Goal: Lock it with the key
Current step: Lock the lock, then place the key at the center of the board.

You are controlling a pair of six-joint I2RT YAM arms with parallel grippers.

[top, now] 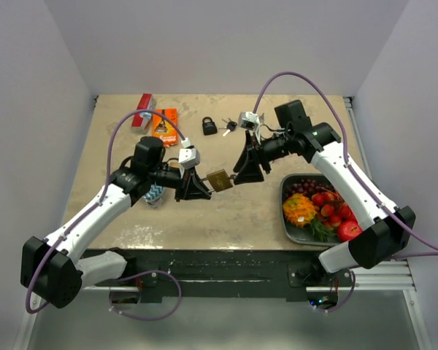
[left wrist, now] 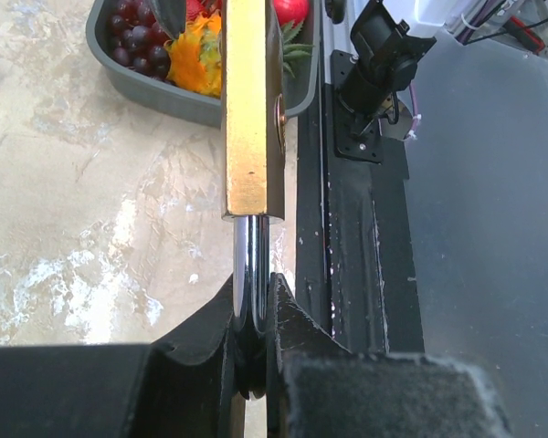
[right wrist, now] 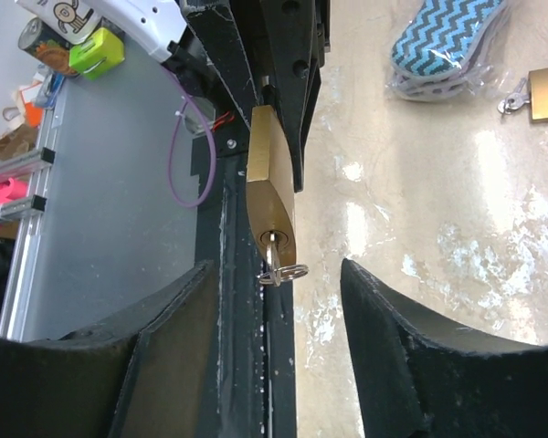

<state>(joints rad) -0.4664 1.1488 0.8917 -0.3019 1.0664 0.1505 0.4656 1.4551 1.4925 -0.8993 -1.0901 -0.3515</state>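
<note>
Leftward, the left gripper (top: 203, 185) was pinched tight on the steel shackle (left wrist: 252, 260) of the brass padlock (top: 219, 179), holding it in the air above the table (top: 226, 219) near its middle. A key (right wrist: 274, 248) with a small ring sat in the padlock's keyhole. Just right of it, the right gripper (top: 240, 175) stood wide apart, its fingers (right wrist: 393, 338) either side of the key, touching nothing. A fruit tray (top: 292, 179) lay farther right.

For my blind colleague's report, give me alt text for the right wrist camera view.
A brass padlock is held by its shackle in the left hand, with a key on a ring in its keyhole. The right hand, fingers open, flanks the key without touching.
</note>
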